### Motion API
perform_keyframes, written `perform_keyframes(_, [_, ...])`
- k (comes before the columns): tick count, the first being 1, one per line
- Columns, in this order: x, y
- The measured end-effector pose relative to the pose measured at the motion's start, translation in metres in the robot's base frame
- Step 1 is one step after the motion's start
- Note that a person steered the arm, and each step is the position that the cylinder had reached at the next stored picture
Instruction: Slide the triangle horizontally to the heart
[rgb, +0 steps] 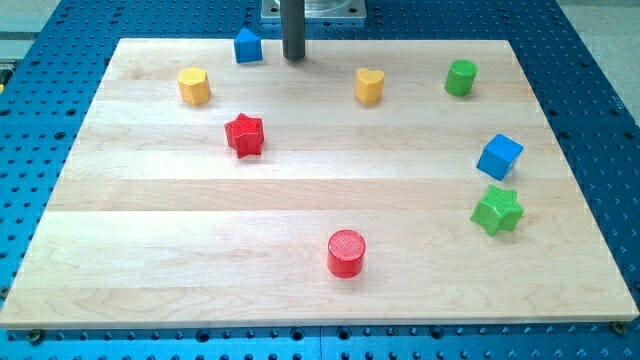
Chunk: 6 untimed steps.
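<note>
No jaws are fitted; the dark rod's lower end, my tip (293, 57), is seen at the view's top edge of the pale wooden bench (300, 190), just right of the small blue triangular block (248, 46). The yellow heart-shaped block (369, 86) is placed further right, slightly lower. A yellow hexagonal block (194, 86) and a red star block (244, 134) are seen lower left.

Nothing readable from my end, no text, labels, brands, numbers or signs on anything I can see here.
</note>
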<state>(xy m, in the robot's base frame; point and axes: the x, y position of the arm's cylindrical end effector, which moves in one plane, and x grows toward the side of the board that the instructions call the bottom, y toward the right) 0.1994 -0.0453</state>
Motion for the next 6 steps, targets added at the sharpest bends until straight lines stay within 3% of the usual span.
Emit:
perform_keyframes(3, [0.000, -0.175])
perform_keyframes(5, [0.026, -0.026])
perform_keyframes(6, [0.028, -0.028])
